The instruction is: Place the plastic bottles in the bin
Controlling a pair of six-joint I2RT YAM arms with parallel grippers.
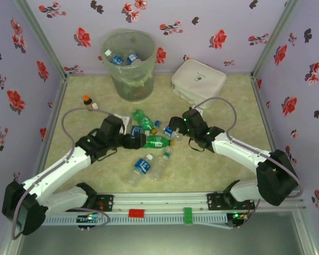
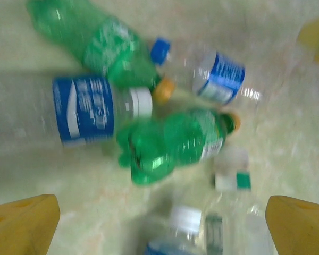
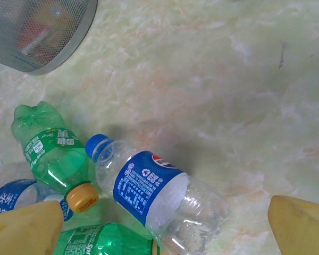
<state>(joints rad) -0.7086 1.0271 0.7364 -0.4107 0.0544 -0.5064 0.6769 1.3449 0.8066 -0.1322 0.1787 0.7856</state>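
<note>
Several plastic bottles lie clustered mid-table: two green ones (image 1: 143, 120) (image 1: 158, 142), and clear blue-labelled ones (image 1: 141, 167) (image 1: 170, 131). The bin (image 1: 128, 64) stands at the back left with bottles inside. My left gripper (image 1: 133, 141) (image 2: 162, 228) is open, hovering over a green bottle (image 2: 175, 143) and a white-capped clear bottle (image 2: 183, 228); the view is blurred. My right gripper (image 1: 175, 125) (image 3: 165, 228) is open above a clear blue-capped bottle (image 3: 154, 191), which lies between its yellow fingers (image 3: 303, 226), beside an orange-capped green bottle (image 3: 53, 151). Neither holds anything.
A flat white box (image 1: 198, 82) sits at the back right. A small orange-capped bottle (image 1: 89, 102) lies apart at the left. Flowered walls close in three sides. The bin's grey wall (image 3: 40, 32) shows at the upper left of the right wrist view.
</note>
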